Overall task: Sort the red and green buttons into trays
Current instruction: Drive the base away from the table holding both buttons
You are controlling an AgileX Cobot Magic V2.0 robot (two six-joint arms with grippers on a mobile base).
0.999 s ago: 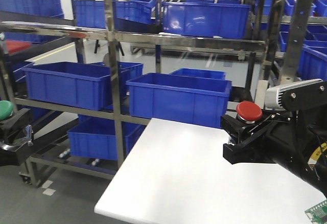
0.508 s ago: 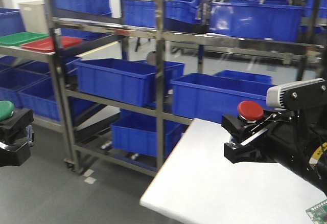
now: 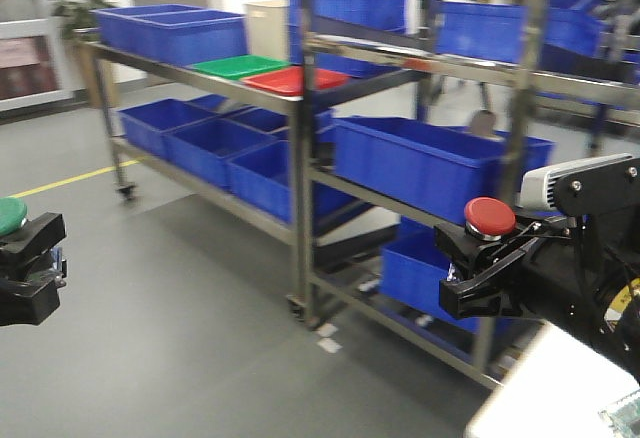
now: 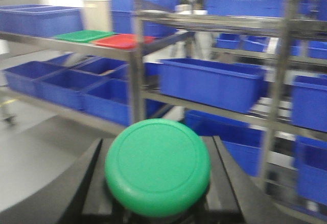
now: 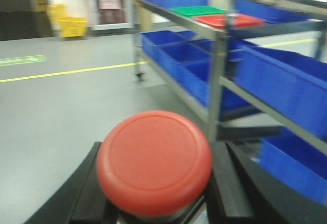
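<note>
Change: front view has swung vs 1 s ago. The table (image 3: pixel 560 393) filled the foreground then, now it is only a corner at lower right. Floor and the steel rack (image 3: pixel 300 168) fill the frame. Reads as the base turning/rolling, arms not moving.
Trays: only the red one's edge in view at far left 1 s ago, at upper left 0.5 s ago, now on the rack's top shelf, upper centre.
Tray layout: green tray (image 3: pixel 238 66) just left of red tray (image 3: pixel 290 80), side by side. Can't tell if they touch. Cream tub (image 3: pixel 265 26) behind, blue crates (image 3: pixel 420 163) on the lower shelves.
L gripper (image 3: pixel 25 258): same spot in frame throughout, low left. Jaws closed in on the dark base of the green button (image 3: pixel 10 215), cap up.
R gripper (image 3: pixel 485 268): same spot, low right. Clamped on the base of the red button (image 3: pixel 489 216), cap up.
Grip detail: in wrist views the caps hide the contact pts.
Buttons vs trays: both well apart from the trays, nothing placed yet.
Meaning: transit phase. Pick-up done, sorting not begun, and the trays are now ahead.
Next (judgement): close in on the top shelf, then green to green tray, red to red tray.
Risk: wrist pics are motion-blurred, so aim is best fixed after the base settles.
</note>
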